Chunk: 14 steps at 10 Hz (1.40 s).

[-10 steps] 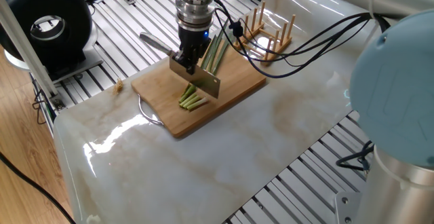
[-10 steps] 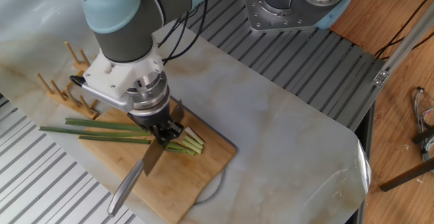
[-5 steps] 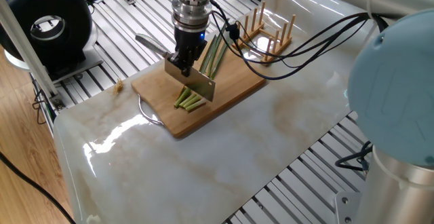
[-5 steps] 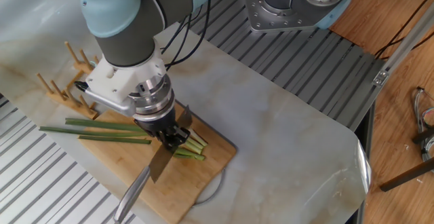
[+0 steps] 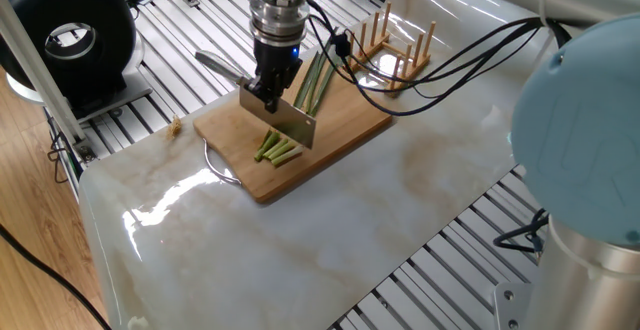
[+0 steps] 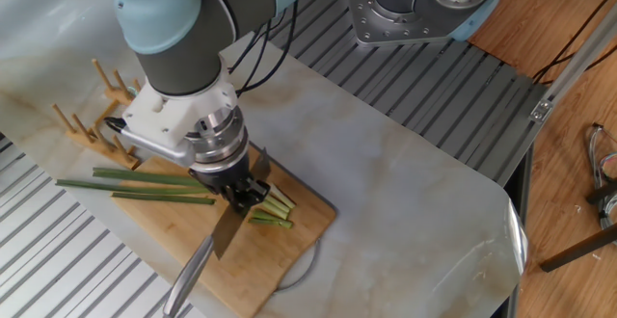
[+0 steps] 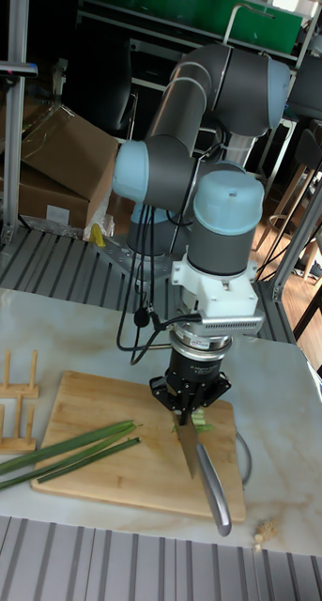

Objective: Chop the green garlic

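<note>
Since 1 second ago the black two-finger gripper (image 5: 270,88) (image 6: 243,191) (image 7: 190,406) has shifted toward 9 o'clock in one fixed view, carrying the steel cleaver-style knife with a silver handle (image 5: 279,118) (image 6: 228,229) (image 7: 191,451) with it; more of the pale cut ends now show below the blade. Since 0.5 seconds ago the change is very slight. The gripper's fingers are pinched on the knife near the middle of the blade.

The green garlic (image 5: 279,147) (image 6: 145,185) (image 7: 67,450), thin long stalks with dark green leaves and pale whitish-green ends, lies across the rectangular bamboo cutting board (image 5: 340,135) (image 6: 265,265) (image 7: 95,399). In the other fixed view the leaves run out past the board's edge toward 9 o'clock, and the short pale ends lie just at 3 o'clock of the blade. In the tall fixed view the leaves stretch toward 8 o'clock beyond the board's left edge.

The wooden peg rack (image 5: 398,48) (image 6: 87,120) (image 7: 12,399) stands just beyond the board's far corner, near the leaf tips. The white marbled tabletop (image 5: 330,240) (image 6: 415,193) lies bare from 3 to 6 o'clock of the board in one fixed view. A wire loop handle (image 5: 216,166) pokes from the board's 8 o'clock edge.
</note>
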Available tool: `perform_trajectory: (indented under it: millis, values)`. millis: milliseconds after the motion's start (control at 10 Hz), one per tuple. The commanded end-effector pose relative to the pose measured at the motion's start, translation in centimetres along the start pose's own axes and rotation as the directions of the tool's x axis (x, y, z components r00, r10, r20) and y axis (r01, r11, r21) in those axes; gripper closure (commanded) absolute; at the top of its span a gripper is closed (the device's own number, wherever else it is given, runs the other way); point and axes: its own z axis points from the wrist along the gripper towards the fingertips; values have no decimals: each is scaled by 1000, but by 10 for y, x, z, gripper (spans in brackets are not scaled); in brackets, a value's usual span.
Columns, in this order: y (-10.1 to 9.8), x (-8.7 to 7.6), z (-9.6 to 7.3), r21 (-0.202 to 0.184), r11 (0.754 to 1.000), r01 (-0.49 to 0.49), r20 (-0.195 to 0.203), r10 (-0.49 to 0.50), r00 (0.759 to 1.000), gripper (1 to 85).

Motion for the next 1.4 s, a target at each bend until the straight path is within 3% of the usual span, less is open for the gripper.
perform_trajectory:
  millis: [0,200,300,500,800,1000,1300]
  values:
    - [10,-5,-19,-39,999,18,-5,-19,1000,843]
    - [29,-6,-34,-93,995,34,-10,-35,999,843]
    - [44,-2,-47,-131,991,4,-36,-9,999,843]
    - [36,-4,-53,-77,997,19,-25,-21,999,843]
    - [25,4,-56,-34,999,38,-39,-39,998,843]
    - [1,4,-59,51,996,77,-29,-75,997,843]
    - [-17,4,-59,109,987,119,-51,-114,992,843]
